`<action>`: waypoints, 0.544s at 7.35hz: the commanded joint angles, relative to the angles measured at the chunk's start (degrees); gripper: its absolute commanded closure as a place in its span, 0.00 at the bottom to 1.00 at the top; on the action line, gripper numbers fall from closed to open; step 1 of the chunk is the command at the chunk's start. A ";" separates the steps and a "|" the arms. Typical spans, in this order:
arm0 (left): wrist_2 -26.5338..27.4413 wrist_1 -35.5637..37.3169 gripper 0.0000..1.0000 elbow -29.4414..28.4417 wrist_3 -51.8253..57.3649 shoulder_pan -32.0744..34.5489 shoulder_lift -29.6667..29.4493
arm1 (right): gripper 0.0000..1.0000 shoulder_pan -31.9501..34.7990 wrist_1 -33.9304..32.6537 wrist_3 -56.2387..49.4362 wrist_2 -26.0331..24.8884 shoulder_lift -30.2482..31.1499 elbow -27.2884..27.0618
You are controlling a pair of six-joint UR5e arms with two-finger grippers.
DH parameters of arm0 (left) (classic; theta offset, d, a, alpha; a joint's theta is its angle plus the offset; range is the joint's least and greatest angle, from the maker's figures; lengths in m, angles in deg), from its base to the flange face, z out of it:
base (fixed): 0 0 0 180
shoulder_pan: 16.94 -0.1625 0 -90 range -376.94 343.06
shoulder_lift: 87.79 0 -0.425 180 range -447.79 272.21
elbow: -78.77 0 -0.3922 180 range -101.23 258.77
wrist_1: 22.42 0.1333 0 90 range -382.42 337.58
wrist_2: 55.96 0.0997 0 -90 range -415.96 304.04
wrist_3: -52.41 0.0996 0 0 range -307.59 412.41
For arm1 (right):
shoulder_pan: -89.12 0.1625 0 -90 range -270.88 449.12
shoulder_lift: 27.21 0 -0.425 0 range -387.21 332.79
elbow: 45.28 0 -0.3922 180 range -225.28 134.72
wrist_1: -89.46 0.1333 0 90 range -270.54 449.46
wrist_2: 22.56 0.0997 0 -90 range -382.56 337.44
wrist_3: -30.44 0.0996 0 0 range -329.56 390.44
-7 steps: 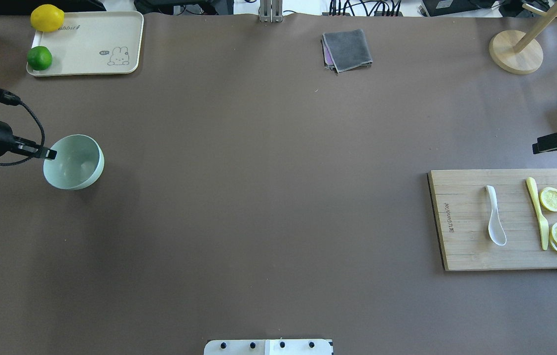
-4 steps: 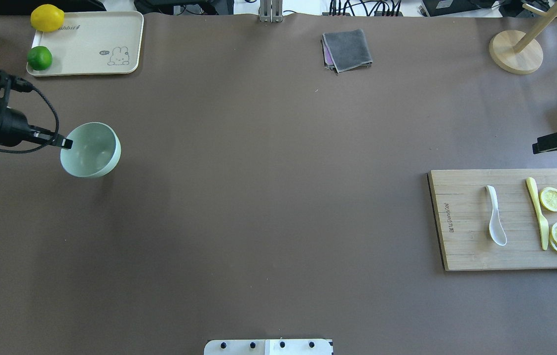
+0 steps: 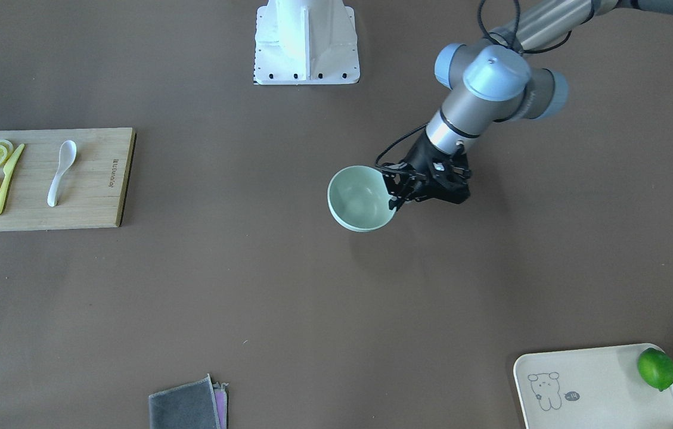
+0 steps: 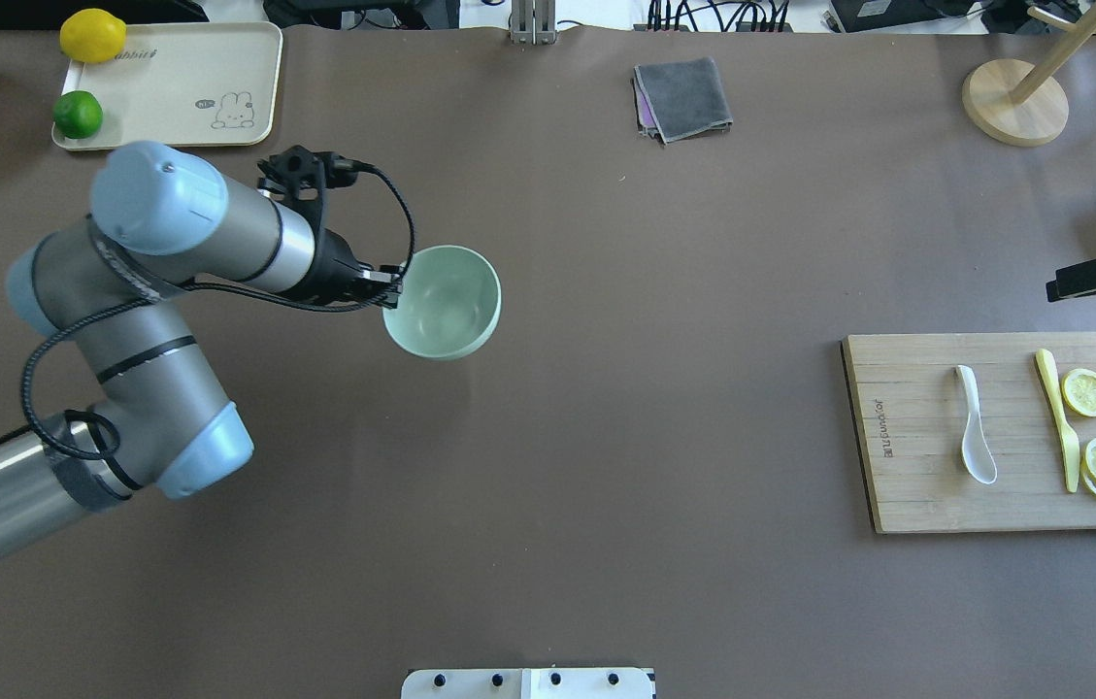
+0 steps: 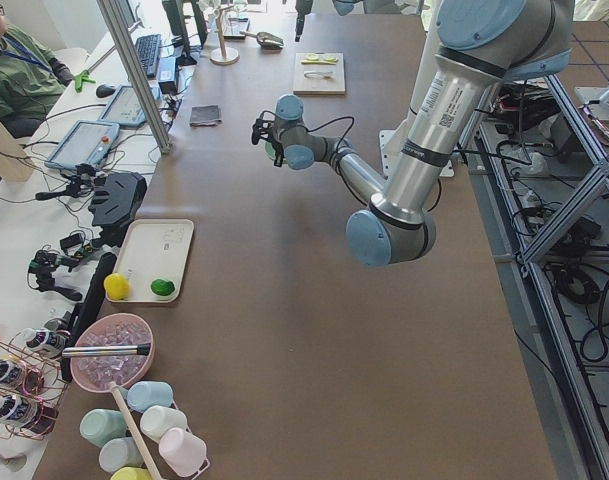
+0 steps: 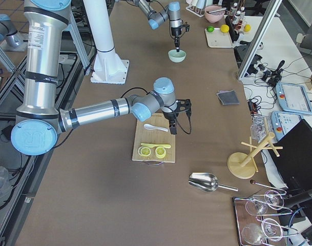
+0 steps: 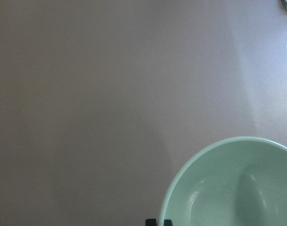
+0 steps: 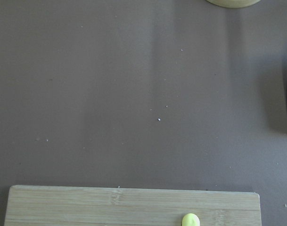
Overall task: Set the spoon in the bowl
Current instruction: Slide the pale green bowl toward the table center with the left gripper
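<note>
L gripper [image 4: 393, 290] pinches left rim of bowl [image 4: 450, 306]. Bowl is upright, mouth up, empty, left of table [image 4: 606, 485] centre; its base is clear of the table. Spoon [image 4: 975, 439] lies flat on wooden board [image 4: 907, 485] at far right of table, well apart from bowl, scoop toward near edge, handle pointing far. Yellow knife [image 4: 1060, 417] is right of spoon, parallel to it, not touching; lemon slices [image 4: 1088, 392] just right of knife. R gripper [image 4: 1067, 284] hangs just past board's far-right corner, near nothing; spread or pressed together, can't tell.
</note>
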 commanded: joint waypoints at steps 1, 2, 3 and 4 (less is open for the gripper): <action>6.75 7.95 1.00 -1.64 -2.44 -6.22 -6.51 | 0.00 0.00 0.00 -0.04 -0.01 -0.23 0.01; 8.06 8.07 1.00 -2.00 -2.44 -7.01 -6.44 | 0.00 0.00 0.00 0.05 -0.01 -0.23 0.01; 8.68 8.07 1.00 -2.09 -2.26 -7.54 -6.44 | 0.00 0.00 0.00 0.05 -0.01 -0.23 0.01; 8.78 8.07 0.75 -2.09 -2.17 -7.55 -6.44 | 0.00 0.00 0.00 0.05 -0.01 -0.31 -0.07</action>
